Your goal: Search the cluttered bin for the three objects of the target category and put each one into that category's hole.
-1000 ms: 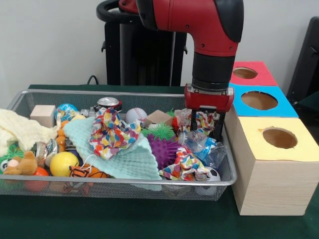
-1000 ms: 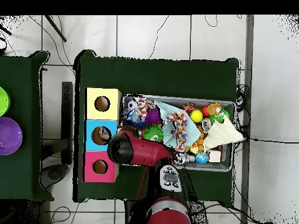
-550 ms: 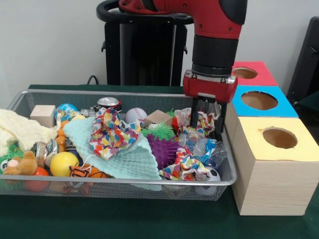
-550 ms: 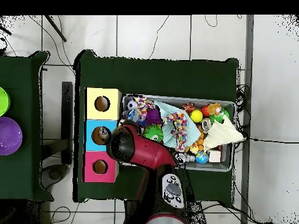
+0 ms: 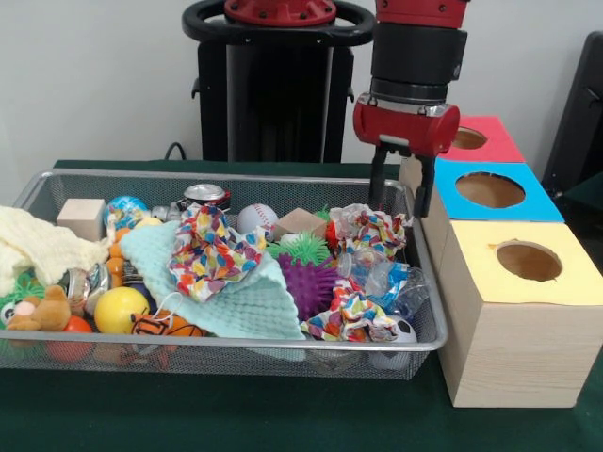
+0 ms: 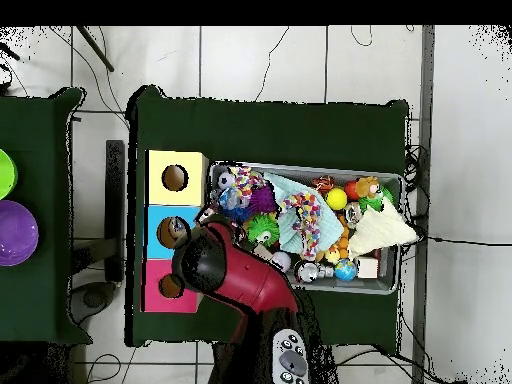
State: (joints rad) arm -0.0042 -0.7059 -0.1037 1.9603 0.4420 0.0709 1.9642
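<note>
My pincer (image 5: 400, 193) is hanging released and empty over the far right corner of the wire bin (image 5: 429, 320), just beside the blue box (image 5: 490, 191). Right under it a crumpled patterned paper wad (image 5: 369, 229) is lying behind a plastic bottle (image 5: 377, 270). The bin is also holding a purple spiky ball (image 5: 309, 282), a mint cloth (image 5: 231, 306), a baseball (image 5: 256, 217) and a wooden block (image 5: 81, 217). The yellow box (image 5: 528, 282) and the red box (image 5: 471, 138) are flanking the blue one on the desk (image 5: 188, 414).
</note>
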